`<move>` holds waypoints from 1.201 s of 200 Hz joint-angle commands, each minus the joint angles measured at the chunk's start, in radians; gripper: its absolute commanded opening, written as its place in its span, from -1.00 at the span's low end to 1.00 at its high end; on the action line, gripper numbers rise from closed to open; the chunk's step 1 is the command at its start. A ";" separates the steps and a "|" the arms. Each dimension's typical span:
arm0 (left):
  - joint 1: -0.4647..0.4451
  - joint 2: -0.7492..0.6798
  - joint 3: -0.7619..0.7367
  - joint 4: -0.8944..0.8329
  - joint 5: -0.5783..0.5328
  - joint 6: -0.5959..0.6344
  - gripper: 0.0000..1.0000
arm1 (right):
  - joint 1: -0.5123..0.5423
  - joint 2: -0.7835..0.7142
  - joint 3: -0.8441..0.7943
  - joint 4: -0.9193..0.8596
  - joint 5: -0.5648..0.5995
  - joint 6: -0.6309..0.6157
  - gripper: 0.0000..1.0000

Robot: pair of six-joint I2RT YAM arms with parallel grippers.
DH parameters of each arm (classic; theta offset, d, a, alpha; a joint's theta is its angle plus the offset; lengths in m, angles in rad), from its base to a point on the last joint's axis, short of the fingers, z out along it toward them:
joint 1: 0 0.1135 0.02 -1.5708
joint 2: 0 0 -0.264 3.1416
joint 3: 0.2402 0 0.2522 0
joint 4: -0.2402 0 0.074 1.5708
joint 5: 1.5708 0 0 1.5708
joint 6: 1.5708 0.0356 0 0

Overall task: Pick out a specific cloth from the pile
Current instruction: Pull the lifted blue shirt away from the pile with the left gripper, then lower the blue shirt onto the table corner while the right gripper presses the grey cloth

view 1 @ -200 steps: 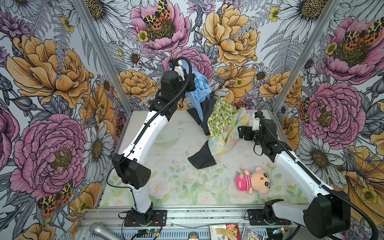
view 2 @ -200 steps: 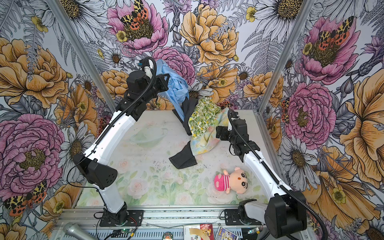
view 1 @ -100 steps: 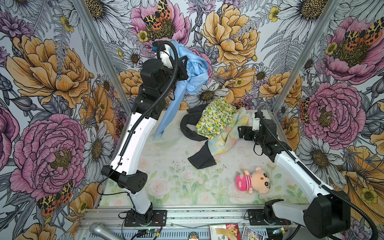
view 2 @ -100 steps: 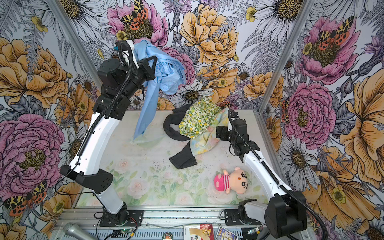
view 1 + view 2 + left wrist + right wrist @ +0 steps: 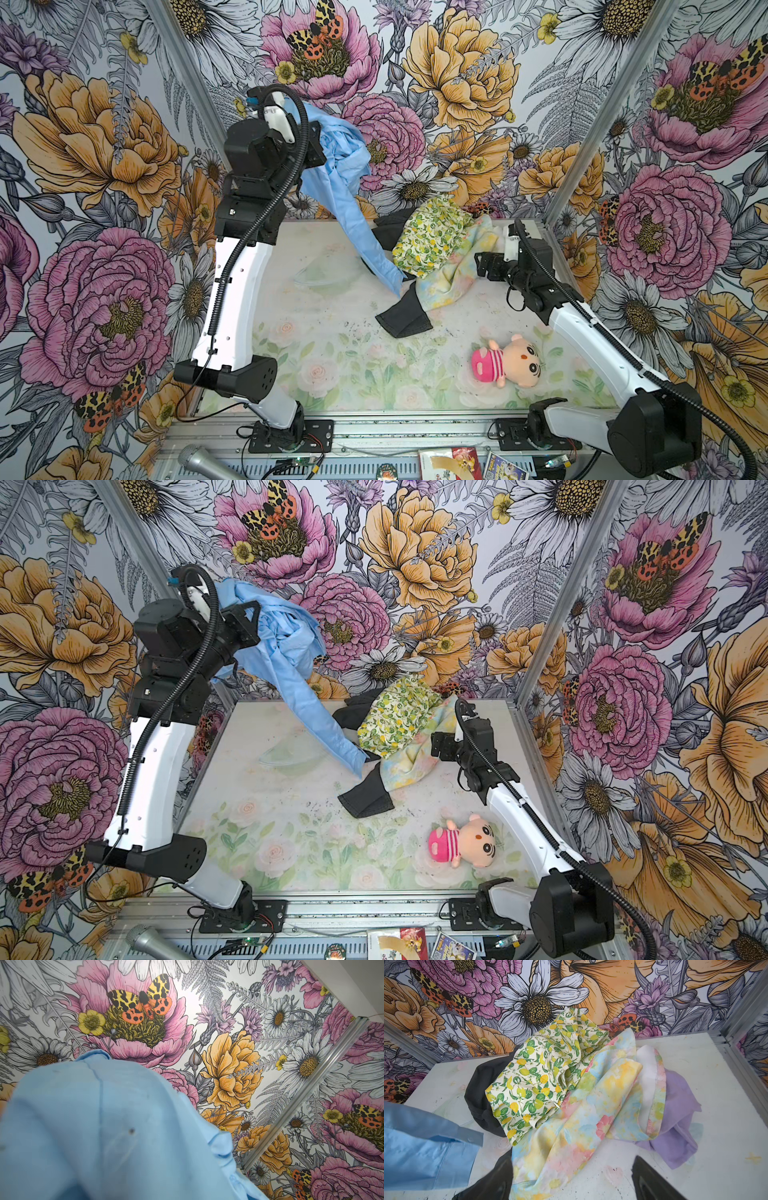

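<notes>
Left fingers [image 5: 248,621] clamp the long, thin sky-blue cloth [image 5: 332,183], held high; its tail rests against the heap of mixed cloths [image 5: 436,245]. Raise it higher and sideways so nothing drags. Right fingers [image 5: 496,1178] hover open nearby.

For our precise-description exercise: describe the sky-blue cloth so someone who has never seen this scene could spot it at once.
Find the table, then the pile of cloths at its far edge. Left of the pile, the cloth hangs from the raised left arm, slanting down toward it. It alone is plain sky-blue and long like a sleeve; its neighbours are black, lemon-printed or pastel floral.
</notes>
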State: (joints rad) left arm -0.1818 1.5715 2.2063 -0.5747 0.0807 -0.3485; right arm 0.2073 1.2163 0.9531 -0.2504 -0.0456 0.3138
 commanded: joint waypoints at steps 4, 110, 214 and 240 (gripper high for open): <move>0.047 -0.068 -0.036 0.038 0.041 0.000 -1.00 | 0.019 -0.012 0.042 0.017 0.011 0.005 0.80; 0.225 -0.095 -0.183 0.039 -0.024 0.033 -1.00 | 0.117 0.020 0.064 0.027 0.007 -0.008 0.81; 0.319 0.064 0.002 0.030 -0.053 0.074 -1.00 | 0.455 0.175 0.121 0.169 -0.223 -0.240 0.88; 0.335 0.116 0.084 0.025 -0.046 0.072 -1.00 | 0.484 0.245 0.160 0.176 -0.222 -0.248 0.88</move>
State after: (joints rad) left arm 0.1383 1.6638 2.2005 -0.5873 0.0414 -0.2947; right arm 0.6777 1.4113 1.0584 -0.1143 -0.2535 0.1093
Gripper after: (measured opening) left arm 0.064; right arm 0.939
